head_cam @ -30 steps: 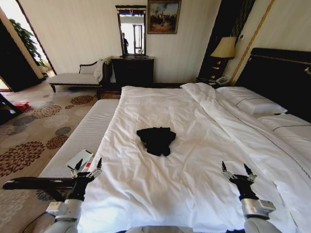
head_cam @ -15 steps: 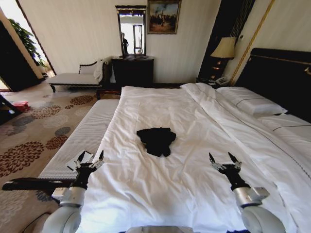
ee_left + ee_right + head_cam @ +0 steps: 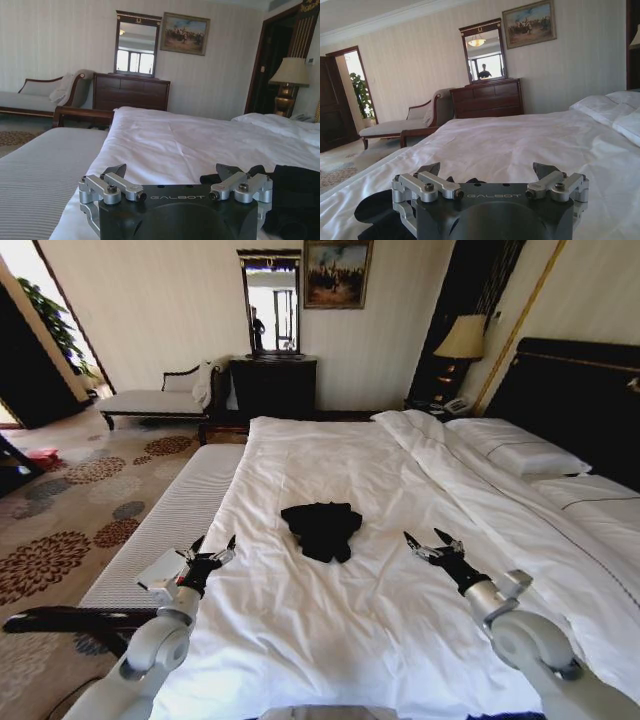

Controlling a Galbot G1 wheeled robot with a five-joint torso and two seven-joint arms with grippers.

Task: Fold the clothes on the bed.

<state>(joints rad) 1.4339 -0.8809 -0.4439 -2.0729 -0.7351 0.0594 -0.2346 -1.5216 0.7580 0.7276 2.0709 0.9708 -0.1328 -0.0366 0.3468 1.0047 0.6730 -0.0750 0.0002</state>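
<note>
The clothes [image 3: 322, 528] lie as a small crumpled black heap in the middle of the bed [image 3: 330, 455], on its white duvet. My left gripper [image 3: 214, 542] hovers open over the duvet's left edge, to the left of the heap and slightly nearer to me. My right gripper [image 3: 423, 537] is open above the duvet, just right of the heap. In the left wrist view the open left gripper [image 3: 171, 172] has the clothes [image 3: 295, 195] close beside it. In the right wrist view the clothes [image 3: 377, 210] lie beside the open right gripper [image 3: 487, 170]. Neither gripper touches the fabric.
A grey striped bench [image 3: 170, 515] runs along the bed's left side, with a small white object [image 3: 162, 568] on it. Pillows [image 3: 515, 450] and a dark headboard [image 3: 570, 390] are at the right. A chaise [image 3: 150, 400], dresser [image 3: 272, 385] and lamp [image 3: 462, 338] stand along the far wall.
Both arms have reached forward over the bed. The grippers moved away from me and inward, ending on either side of the black heap. The clothes have not moved.
</note>
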